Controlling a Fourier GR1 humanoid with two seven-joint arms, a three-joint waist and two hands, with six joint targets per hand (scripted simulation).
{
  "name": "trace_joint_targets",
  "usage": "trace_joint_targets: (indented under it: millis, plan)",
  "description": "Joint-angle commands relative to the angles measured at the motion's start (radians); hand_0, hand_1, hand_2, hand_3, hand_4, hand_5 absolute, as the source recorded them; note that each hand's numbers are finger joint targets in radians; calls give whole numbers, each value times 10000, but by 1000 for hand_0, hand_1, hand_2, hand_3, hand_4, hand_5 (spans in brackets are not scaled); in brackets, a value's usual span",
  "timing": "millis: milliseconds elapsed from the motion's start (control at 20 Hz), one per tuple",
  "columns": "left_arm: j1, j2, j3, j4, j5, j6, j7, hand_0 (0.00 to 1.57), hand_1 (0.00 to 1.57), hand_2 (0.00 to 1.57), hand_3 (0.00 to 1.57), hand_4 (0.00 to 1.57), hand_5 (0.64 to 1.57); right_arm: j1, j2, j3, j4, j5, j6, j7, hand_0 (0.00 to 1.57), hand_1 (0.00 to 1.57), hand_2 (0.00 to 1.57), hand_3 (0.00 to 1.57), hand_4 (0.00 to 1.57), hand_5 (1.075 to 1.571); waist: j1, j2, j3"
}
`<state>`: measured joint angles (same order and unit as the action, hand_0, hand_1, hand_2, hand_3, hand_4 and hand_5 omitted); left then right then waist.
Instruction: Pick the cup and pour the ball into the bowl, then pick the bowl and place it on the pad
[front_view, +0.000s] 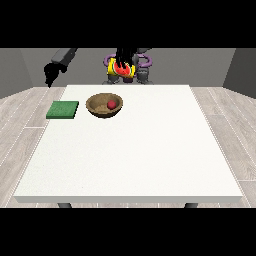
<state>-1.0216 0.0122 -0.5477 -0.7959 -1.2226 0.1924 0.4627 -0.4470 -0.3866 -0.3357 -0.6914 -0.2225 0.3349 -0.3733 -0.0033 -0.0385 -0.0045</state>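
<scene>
Holding the cup (121, 69) aloft near the torso, the hand at the view's right (121, 59) has fingers wrapped round it; the ball (111, 104) already lies in the bowl (97, 106); lifting the bowl carelessly toward the pad (63, 110) might roll the ball out; of the other hand (50, 75) I cannot tell.

- The hand at the view's left (50, 75) hangs off a raised grey forearm, above and beyond the table's far left corner, its dark fingers pointing down.
- The hand at the view's right (123, 61) sits before the torso, fingers curled down round a red-and-yellow cup (120, 70).
</scene>
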Motion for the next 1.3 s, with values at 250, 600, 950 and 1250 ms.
trace_joint_targets:
  millis: [250,600,950,1250]
  plan:
    - [1805,-120,2435,-2900,4385,3590,-580,1370,1370,1571,1571,983,1538,-907,1088,285,-158,21,-1090,846,0,0,0,0,729,1567,49,1052,-36]
    - [3854,-122,3341,-4227,7768,4118,-3099,1084,1084,1240,1184,871,1545,-1224,2099,566,-545,12,-2127,1796,0,0,0,0,603,1571,42,1472,-11]
    - [6141,22,3783,-3577,10495,1992,-5553,0,0,0,0,0,733,-1395,2966,1302,-1488,393,-3260,2962,0,0,0,0,0,1570,-387,1079,25]
    - [5971,341,4245,-3411,10650,936,-5856,0,0,0,0,0,737,-395,3433,1534,-1344,487,-3543,2184,0,0,0,0,0,1571,13,1085,45]
